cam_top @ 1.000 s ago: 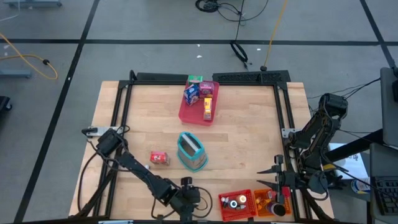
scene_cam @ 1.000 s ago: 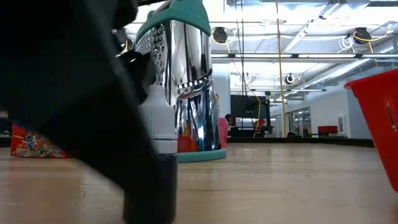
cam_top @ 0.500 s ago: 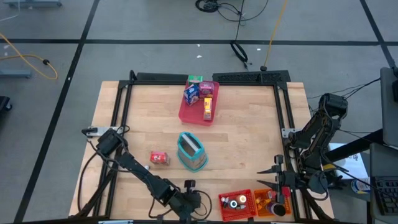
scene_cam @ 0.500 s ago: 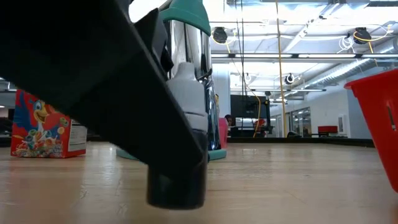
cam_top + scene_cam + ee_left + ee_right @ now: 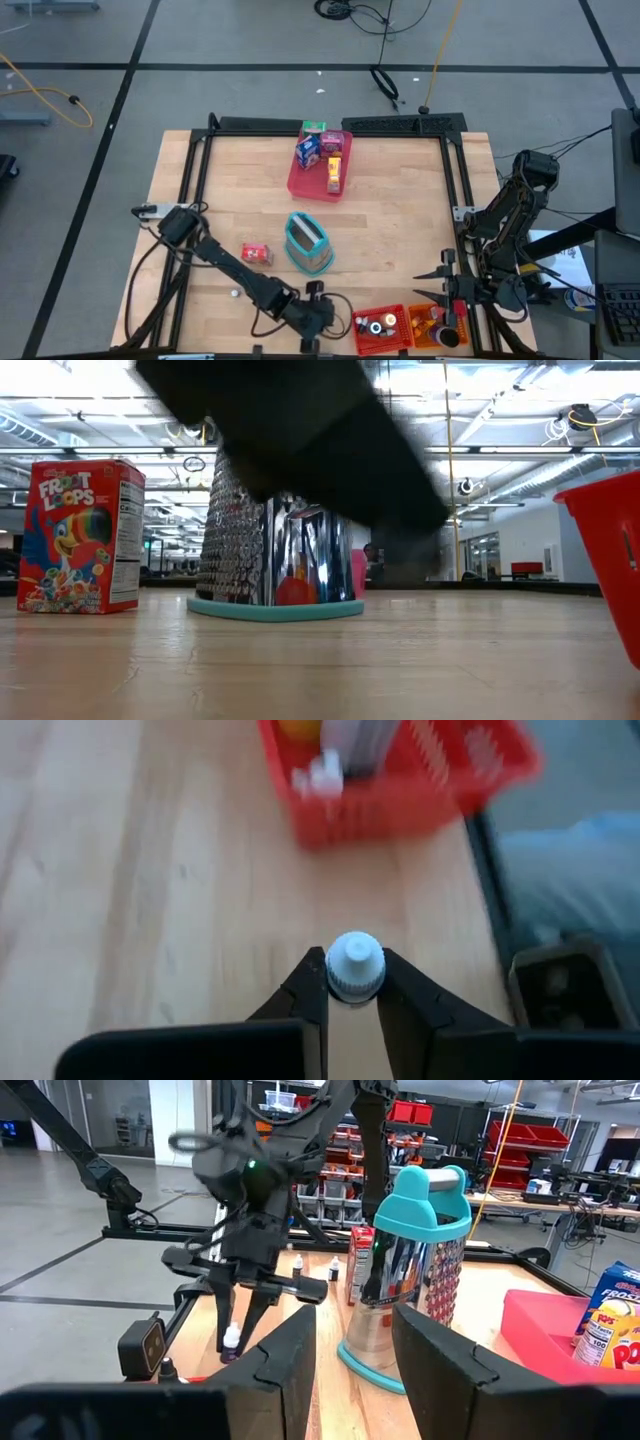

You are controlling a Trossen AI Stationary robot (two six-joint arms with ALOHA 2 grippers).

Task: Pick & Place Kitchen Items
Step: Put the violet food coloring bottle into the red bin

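Note:
My left gripper hangs over the table's near edge, just left of the red bin, shut on a small bottle with a white cap and a dark body. My right gripper waits open at the near right corner with nothing between its fingers. A red cereal box stands on its base left of the teal-topped metal grater. A pink tray at the far middle holds several small packets. My left gripper pinches the bottle between its two fingers at the ribbed collar just under the white cap. The fingers come from above, pointing down. The bottle hangs upright below them, lifted clear of the table.
An orange bin stands right of the red bin, both with small items inside. A small white-capped bottle stands near the left arm. Bare wood lies between the grater and the bins. A black frame rims the table.
My left gripper has lifted the small bottle off the table, where it stood upright a second ago, and has carried it toward the table's right edge, nearer the red bin. In the low view the cereal box has come clear of the arm.

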